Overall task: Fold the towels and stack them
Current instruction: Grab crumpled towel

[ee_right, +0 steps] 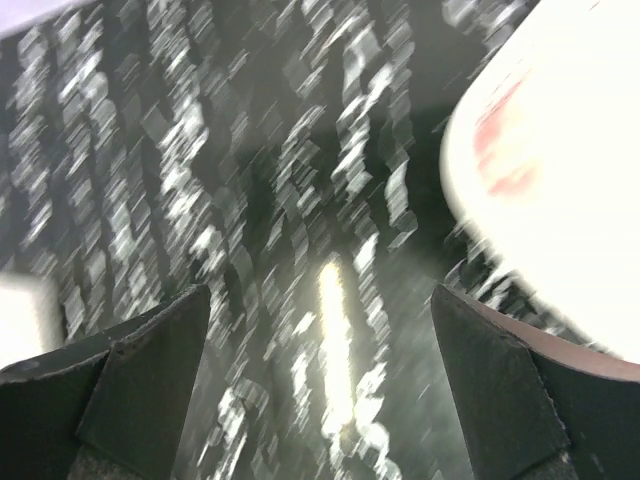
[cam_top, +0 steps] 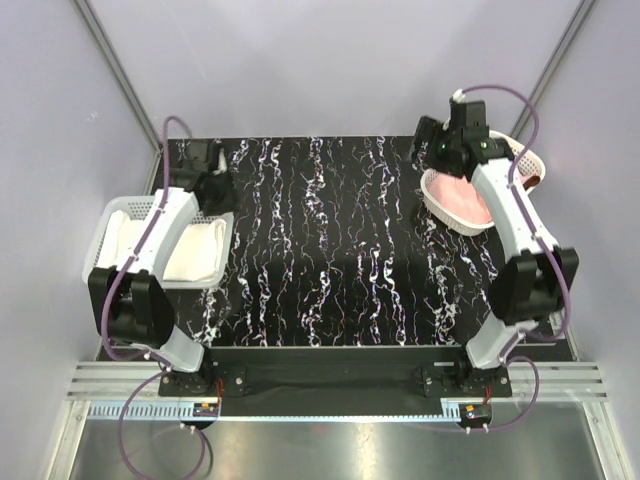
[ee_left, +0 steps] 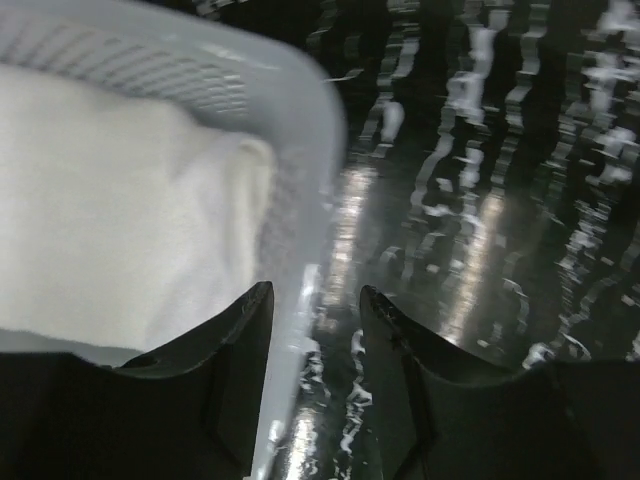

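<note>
White towel (cam_top: 200,255): soft, folded, inside left basket (cam_top: 115,210) at desk's (cam_top: 330,250) left edge.
Pink towel (cam_top: 462,195): inside right basket (cam_top: 525,155), desk's far-right corner.
Left gripper (ee_left: 315,295): released, astride left basket's wall.
Right gripper (ee_right: 320,295): released, over desk.

Overhead, the light is bright and even and the picture sharp. The glossy black white-veined tabletop (cam_top: 330,250) shows only faint shadows. At the left wrist, glare streaks it, and the white plastic mesh basket (ee_left: 300,110) and white cloth towel (ee_left: 110,230) look soft and nearly overexposed. The right wrist view is motion-blurred, with a bright central reflection and a blown-out white rounded basket (ee_right: 560,200).
</note>
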Available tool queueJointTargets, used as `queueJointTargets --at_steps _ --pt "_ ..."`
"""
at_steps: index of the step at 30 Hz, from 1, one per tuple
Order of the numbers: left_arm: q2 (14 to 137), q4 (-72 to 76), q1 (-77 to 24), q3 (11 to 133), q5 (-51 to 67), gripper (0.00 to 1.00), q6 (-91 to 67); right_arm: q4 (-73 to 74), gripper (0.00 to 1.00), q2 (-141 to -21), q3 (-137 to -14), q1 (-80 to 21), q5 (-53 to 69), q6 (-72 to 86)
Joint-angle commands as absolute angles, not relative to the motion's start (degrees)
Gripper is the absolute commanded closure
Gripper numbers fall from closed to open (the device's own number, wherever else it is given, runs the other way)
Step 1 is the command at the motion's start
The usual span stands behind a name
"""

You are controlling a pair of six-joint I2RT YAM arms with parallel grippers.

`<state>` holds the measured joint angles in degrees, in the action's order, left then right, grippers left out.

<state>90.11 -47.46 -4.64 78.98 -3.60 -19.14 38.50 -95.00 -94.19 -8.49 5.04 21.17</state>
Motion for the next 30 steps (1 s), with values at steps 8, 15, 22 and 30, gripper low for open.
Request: queueJointTargets --at_steps 8,15,22,30 --pt "81.48 -42.98 -28.38 81.66 -3.17 0.40 -16.17 46.84 0.00 -117.76 -115.66 3.93 -10.46 14.50" --pt "79.54 -40.17 -32.52 77.79 1.76 0.39 -15.56 44.13 0.07 -129.19 -121.55 8.87 -11.33 11.79" --pt "79.98 -40.25 -32.78 78.48 1.32 0.38 -14.33 41.73 0.45 -135.35 -126.11 10.46 -16.68 6.42" --pt "79.98 -40.43 -33.49 79.63 -0.88 0.32 -16.08 52.47 0.97 -127.20 -145.19 9.85 -22.42 7.56"
